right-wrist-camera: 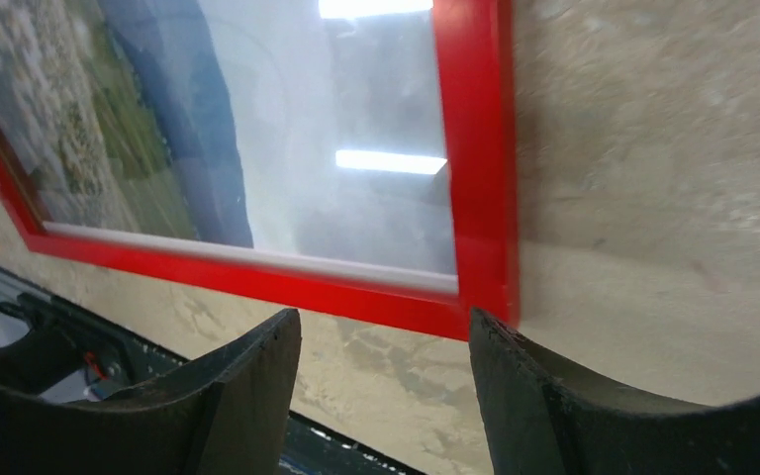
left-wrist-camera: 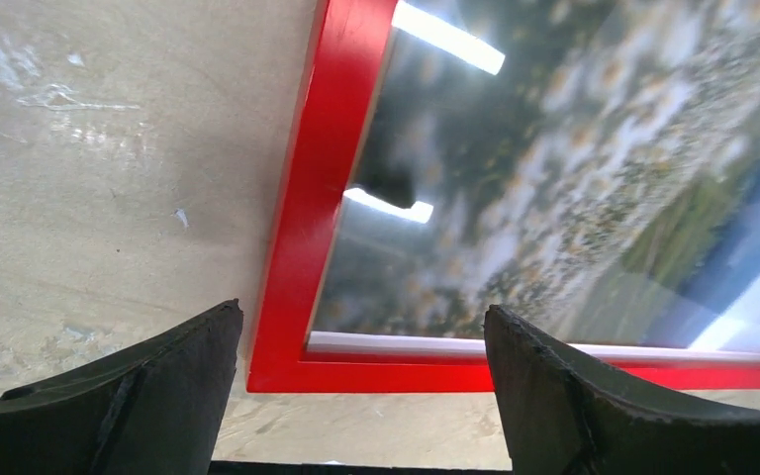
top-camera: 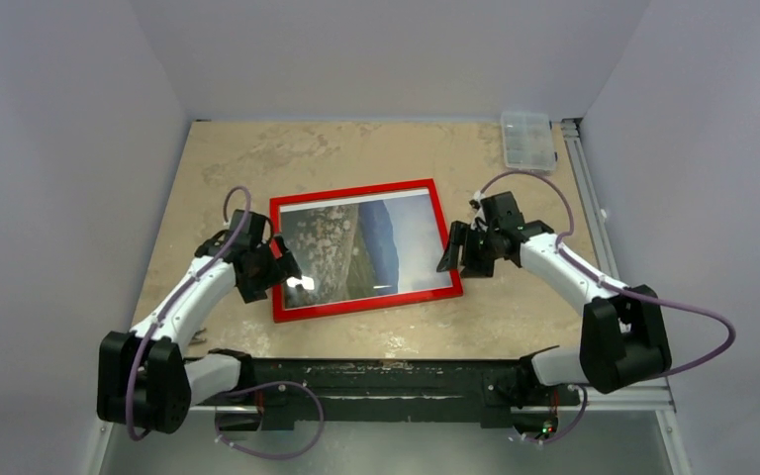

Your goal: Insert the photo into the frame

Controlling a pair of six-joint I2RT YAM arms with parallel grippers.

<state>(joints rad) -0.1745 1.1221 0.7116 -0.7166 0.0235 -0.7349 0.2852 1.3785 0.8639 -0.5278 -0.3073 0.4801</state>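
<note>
The frame (top-camera: 366, 249) lies flat near the middle of the beige marbled counter (top-camera: 257, 158), red front up. The photo (top-camera: 356, 242) sits inside it under the glare-streaked pane, picture side showing, with rocky ground toward the left and pale sky toward the right. The left end effector (top-camera: 285, 269) hangs over the frame's left edge by its near corner. In the left wrist view that red corner shows between the widely spread fingers (left-wrist-camera: 148, 396), which grasp nothing. The right end effector (top-camera: 452, 247) is at the frame's right edge. Its fingers (right-wrist-camera: 574, 396) are also parted and released, and the frame's near right corner lies just past their tips; whether a tip touches it I cannot tell. A clear plastic box (top-camera: 527, 141) sits at the counter's far right corner, well apart.
</note>
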